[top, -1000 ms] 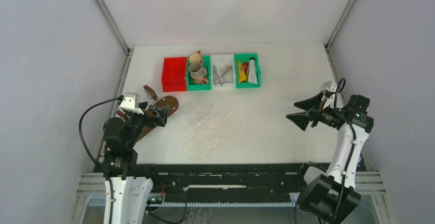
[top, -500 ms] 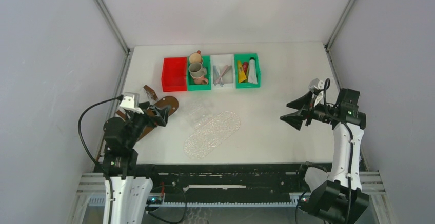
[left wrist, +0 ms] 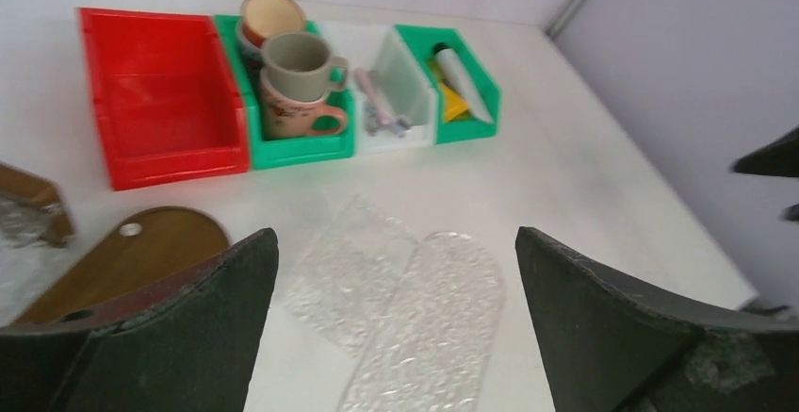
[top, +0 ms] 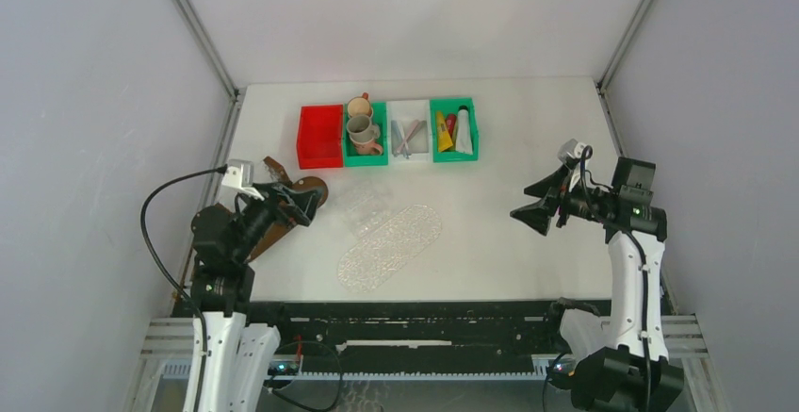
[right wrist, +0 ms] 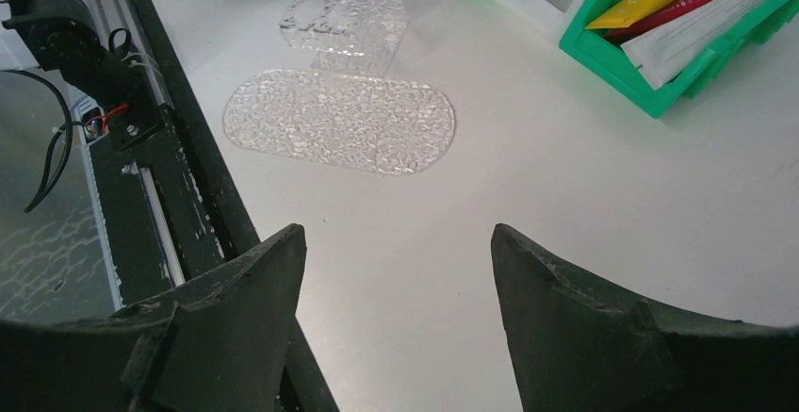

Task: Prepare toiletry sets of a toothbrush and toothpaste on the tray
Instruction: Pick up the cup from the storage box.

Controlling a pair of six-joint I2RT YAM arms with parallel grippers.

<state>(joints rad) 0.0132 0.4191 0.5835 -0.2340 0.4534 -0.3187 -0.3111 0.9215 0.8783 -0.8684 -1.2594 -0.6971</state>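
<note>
The left gripper (left wrist: 391, 247) is held wide open near the brown board (left wrist: 141, 252). The right gripper (right wrist: 398, 242) is held open too. Nothing is gripped.

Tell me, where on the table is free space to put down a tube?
Free: the wide patch between the oval clear tray and the right fingers, and the strip right of the green tube bin. Crowded: the left side, with wooden boards, the square clear tray and the left fingers.
</note>
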